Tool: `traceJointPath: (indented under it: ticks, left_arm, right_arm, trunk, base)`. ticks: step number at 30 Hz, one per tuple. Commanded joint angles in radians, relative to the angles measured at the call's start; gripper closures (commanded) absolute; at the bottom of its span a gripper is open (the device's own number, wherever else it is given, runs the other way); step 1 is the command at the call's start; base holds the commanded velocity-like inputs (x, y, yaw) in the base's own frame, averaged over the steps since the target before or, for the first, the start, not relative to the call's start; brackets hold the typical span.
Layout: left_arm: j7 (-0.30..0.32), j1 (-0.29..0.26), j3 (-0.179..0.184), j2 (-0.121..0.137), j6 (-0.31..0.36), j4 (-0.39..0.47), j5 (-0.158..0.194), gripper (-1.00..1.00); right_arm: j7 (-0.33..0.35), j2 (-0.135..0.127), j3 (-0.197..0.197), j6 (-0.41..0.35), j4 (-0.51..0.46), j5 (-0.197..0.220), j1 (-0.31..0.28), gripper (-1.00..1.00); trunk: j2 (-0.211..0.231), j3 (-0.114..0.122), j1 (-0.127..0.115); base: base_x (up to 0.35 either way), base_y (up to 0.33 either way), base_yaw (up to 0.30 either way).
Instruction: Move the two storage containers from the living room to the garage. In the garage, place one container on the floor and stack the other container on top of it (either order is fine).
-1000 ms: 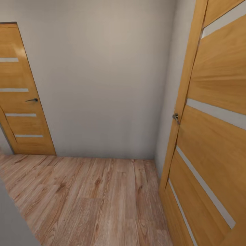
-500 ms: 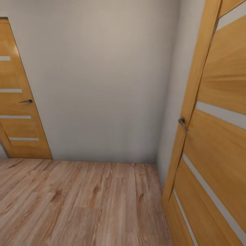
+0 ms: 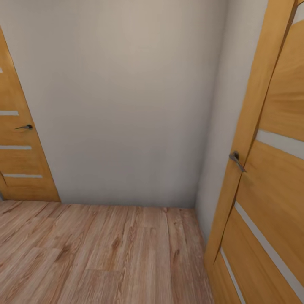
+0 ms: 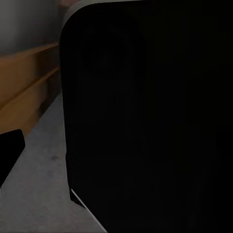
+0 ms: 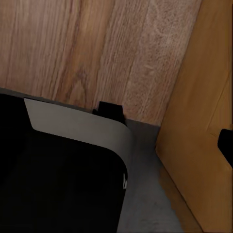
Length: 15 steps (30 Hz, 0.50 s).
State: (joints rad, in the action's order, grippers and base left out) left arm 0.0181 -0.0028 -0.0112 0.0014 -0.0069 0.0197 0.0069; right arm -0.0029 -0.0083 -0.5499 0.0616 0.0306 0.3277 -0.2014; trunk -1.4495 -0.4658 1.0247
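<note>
Moved forward since a second ago: left door (image 3: 17, 143) sliding out, right door (image 3: 270, 177) closer. Still transiting wood-plank floor (image 3: 105, 253). End effector states: cannot tell.

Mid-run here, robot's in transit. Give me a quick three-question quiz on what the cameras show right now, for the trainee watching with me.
1. True or false: the head view shows dark grey concrete underfoot.
2. How many wooden doors with lever handles are in the head view?
A) one B) two C) three
3. Fill in: between the two doors stands a plain ___ wall.

Key:
1. False. The wood-plank floor is light wood.
2. B. The left door has its handle; the right door has its handle.
3. Grey. The wall is bare.

Neither tool's fingers can be judged from the wrist views.
</note>
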Motion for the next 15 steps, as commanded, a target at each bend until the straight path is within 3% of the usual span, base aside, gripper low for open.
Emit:
traceJointPath:
  ticks: [1,8,15]
  left_arm:
    - [0.002,0.0,-0.001,0.0,-0.001,0.0,0.001,-1.0]
    - [0.002,0.0,-0.001,0.0,-0.001,0.0,0.001,-1.0]
    - [0.002,0.0,-0.001,0.001,-0.001,0.0,0.001,-1.0]
  right_arm:
    - [0.0,0.001,-0.008,0.006,0.003,0.008,-0.001,-1.0]
    - [0.0,0.001,-0.008,0.006,0.003,0.008,-0.001,-1.0]
    - [0.0,0.001,-0.008,0.006,0.003,0.008,-0.001,-1.0]
  trunk:
    - [0.0,-0.001,0.0]
    - [0.0,-0.001,0.0]
    - [0.0,-0.001,0.0]
  base:
    - [0.159,0.0,0.0]
    - [0.164,0.0,0.0]
    - [0.291,0.0,0.0]
